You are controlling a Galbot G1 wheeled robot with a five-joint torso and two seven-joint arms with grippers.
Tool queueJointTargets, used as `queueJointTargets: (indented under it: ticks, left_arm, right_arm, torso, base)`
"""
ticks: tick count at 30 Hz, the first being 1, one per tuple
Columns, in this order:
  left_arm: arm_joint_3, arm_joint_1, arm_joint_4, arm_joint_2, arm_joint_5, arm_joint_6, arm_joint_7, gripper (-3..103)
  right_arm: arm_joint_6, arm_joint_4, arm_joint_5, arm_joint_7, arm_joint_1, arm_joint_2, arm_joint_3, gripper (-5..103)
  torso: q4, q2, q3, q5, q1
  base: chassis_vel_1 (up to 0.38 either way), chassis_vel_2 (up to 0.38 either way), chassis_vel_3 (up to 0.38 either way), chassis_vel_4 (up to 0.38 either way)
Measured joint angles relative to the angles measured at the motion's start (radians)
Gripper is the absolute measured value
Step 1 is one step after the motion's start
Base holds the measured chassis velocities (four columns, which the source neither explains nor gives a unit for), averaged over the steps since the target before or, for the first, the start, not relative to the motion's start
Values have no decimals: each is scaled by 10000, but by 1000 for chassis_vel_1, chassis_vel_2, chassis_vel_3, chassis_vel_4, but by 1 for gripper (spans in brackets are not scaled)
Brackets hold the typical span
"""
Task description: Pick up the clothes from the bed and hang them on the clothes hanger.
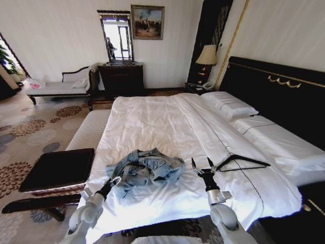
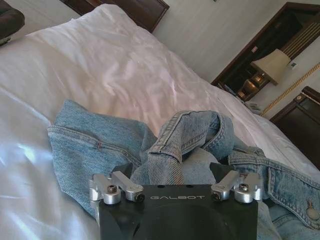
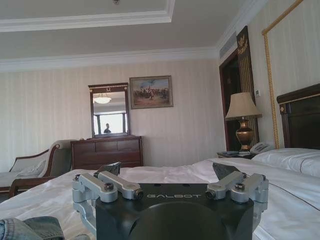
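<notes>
The clothes, a light-blue denim jacket (image 1: 144,169), lie crumpled on the white sheet of the bed (image 1: 152,117) near its foot. My left gripper (image 1: 114,181) is at the jacket's near left edge. In the left wrist view the left gripper (image 2: 170,170) is open, with a raised fold of the jacket (image 2: 187,132) between its spread fingers. The black clothes hanger (image 1: 252,160) lies flat on the sheet, right of the jacket. My right gripper (image 1: 202,164) stands open between jacket and hanger, holding nothing. In its wrist view the right gripper (image 3: 167,170) points along the bed.
A dark bench (image 1: 58,170) stands close to the bed's left side. White pillows (image 1: 228,105) lie against the black headboard (image 1: 274,89). A daybed (image 1: 61,87), a dresser with mirror (image 1: 121,76) and a lamp (image 1: 206,55) line the far wall.
</notes>
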Motion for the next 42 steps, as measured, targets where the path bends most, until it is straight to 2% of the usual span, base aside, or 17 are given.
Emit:
queueJointTargets:
  ticks: [1, 5, 8, 10, 11, 13, 15, 17, 20, 21, 23, 25, 26, 28, 34, 39, 42]
  left_arm:
    - [0, 0, 0, 0, 0, 0, 0, 89]
    - [-18, -47, 18, 3, -122, -31, 46, 68]
    - [-30, -60, 18, 3, -202, -34, 64, 62]
    - [-46, -68, 29, 3, -268, -39, 94, 52]
    - [-46, -68, 29, 3, -268, -39, 94, 52]
    - [-61, -69, 38, 6, -303, -53, 137, 41]
    - [-75, -58, 16, 5, -355, -57, 209, 30]
    - [-76, -50, -4, 4, -372, -59, 239, 30]
    - [-77, -28, -18, 3, -390, -76, 355, 14]
    - [-77, -28, -18, 3, -390, -76, 355, 14]
    - [-77, -28, 10, 4, -389, -102, 429, 4]
    - [-78, -24, 14, 1, -378, -116, 458, 3]
    - [-78, -24, 14, 1, -378, -116, 458, 3]
    - [-92, -6, 17, -38, -283, -145, 492, 3]
    - [-347, -25, 259, -99, -99, -277, 548, 3]
    - [-648, 124, 349, 16, -109, -380, 668, 3]
    - [-688, 203, 297, -30, -17, -417, 726, 3]
  right_arm:
    - [0, 0, 0, 0, 0, 0, 0, 100]
    - [10, -125, -40, 28, 93, 20, -86, 100]
    - [10, -183, -24, 97, 170, -6, -172, 100]
    - [7, -213, 302, 170, 303, -136, -379, 100]
    - [7, -213, 302, 170, 303, -136, -379, 100]
    - [-103, -213, 763, 301, 465, -319, -592, 100]
    - [-642, -148, 1324, 620, 662, -609, -784, 100]
    - [-925, -66, 1549, 802, 738, -733, -856, 100]
    - [-2176, 447, 2839, 1883, 976, -1362, -1281, 100]
    - [-2176, 447, 2839, 1883, 976, -1362, -1281, 100]
    - [-3087, 896, 4256, 2575, 1085, -1792, -1599, 100]
    - [-3912, 1332, 5617, 3113, 1190, -2096, -1777, 100]
    - [-3912, 1332, 5617, 3113, 1190, -2096, -1777, 100]
    - [-4884, 1746, 7071, 3905, 1402, -2346, -1970, 100]
    - [-5217, 1533, 7530, 4264, 1787, -2392, -2305, 100]
    - [-4940, 1157, 7310, 4184, 2136, -2245, -2610, 100]
    - [-4727, 846, 7535, 4149, 2705, -2208, -2961, 100]
  torso:
    - [0, 0, 0, 0, 0]
    - [0, 0, 0, 0, 1]
    - [0, 0, 0, 0, 0]
    - [0, 0, 0, 0, 0]
    - [0, 0, 0, 0, 0]
    - [1, 0, 0, 0, 1]
    - [0, 0, 1, 1, 1]
    - [0, 0, 1, 1, 1]
    - [0, 0, 1, 0, 1]
    - [0, 0, 1, 0, 1]
    - [0, 0, 0, -1, 2]
    - [0, 0, 0, -1, 1]
    - [0, 0, 0, -1, 1]
    - [0, 0, 0, -1, 1]
    - [-1, 0, 0, -1, 1]
    - [-1, -1, 1, 1, 2]
    - [-2, 1, 0, 0, 0]
  base:
    - [0, 0, 0, 0]
    - [0, 0, 0, 0]
    - [0, 0, 0, 0]
    - [0, 0, 0, 0]
    - [0, 0, 0, 0]
    - [0, 0, 0, 0]
    - [0, 0, 0, 0]
    - [0, 0, 0, 0]
    - [0, 0, 0, 0]
    - [0, 0, 0, 0]
    - [0, 0, 0, 0]
    - [0, 0, 0, 0]
    - [0, 0, 0, 0]
    - [0, 0, 0, 0]
    - [0, 0, 0, 0]
    - [0, 0, 0, 0]
    - [0, 0, 0, 0]
